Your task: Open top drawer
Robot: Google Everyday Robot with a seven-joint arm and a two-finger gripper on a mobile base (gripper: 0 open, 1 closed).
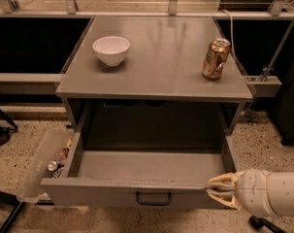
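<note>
The top drawer (pixel 98 194) is pulled well out, so little remains; my gripper (pixel 218 190), narrowly parted, sits lower right at its front corner.

Your gripper (pixel 216 191) sits at the free end of the single arm, cream-coloured, aimed toward the left of the view and tilted about halfway downward. Directly behind it comes the rounded white wrist housing (pixel 253 193). Behind that, the thick white forearm (pixel 286 194) runs nearly horizontal out past the frame's edge.
</note>
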